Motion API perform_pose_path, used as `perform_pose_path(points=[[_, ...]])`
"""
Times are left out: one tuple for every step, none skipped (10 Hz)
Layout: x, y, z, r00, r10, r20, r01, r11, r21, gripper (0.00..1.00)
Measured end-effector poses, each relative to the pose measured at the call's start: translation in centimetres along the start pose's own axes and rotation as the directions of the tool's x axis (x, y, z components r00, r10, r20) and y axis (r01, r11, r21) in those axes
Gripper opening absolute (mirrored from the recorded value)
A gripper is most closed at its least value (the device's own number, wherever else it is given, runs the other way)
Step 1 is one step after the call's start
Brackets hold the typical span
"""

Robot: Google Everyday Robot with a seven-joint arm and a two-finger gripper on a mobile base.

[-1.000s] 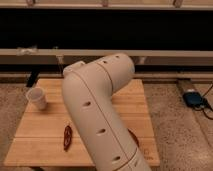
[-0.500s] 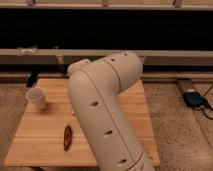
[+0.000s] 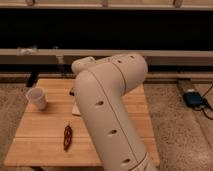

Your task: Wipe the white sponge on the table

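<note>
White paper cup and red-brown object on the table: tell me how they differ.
The white paper cup stands upright near the table's left edge; the red-brown object lies flat nearer the front. The cup is white and round, the red-brown object dark, thin and elongated. The cup is bulkier and taller. Both rest on the wooden table, left of the arm. The hand is hidden behind the arm.

Bulky cream-white arm (image 3: pixel 107 107), smooth rounded shell, row of small dark oval holes; hand hidden behind it.

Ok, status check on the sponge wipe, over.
Gripper hidden behind the arm. White sponge on table, mostly covered by the arm. White cup and red-brown object nearby.
</note>
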Motion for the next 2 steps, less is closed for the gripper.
perform_pose_path(points=[[-0.03, -0.02, -0.04, 1.000, 0.000, 0.001, 0.000, 1.000, 0.000, 0.80], [-0.04, -0.14, -0.04, 1.000, 0.002, 0.001, -0.002, 1.000, 0.000, 0.80]])
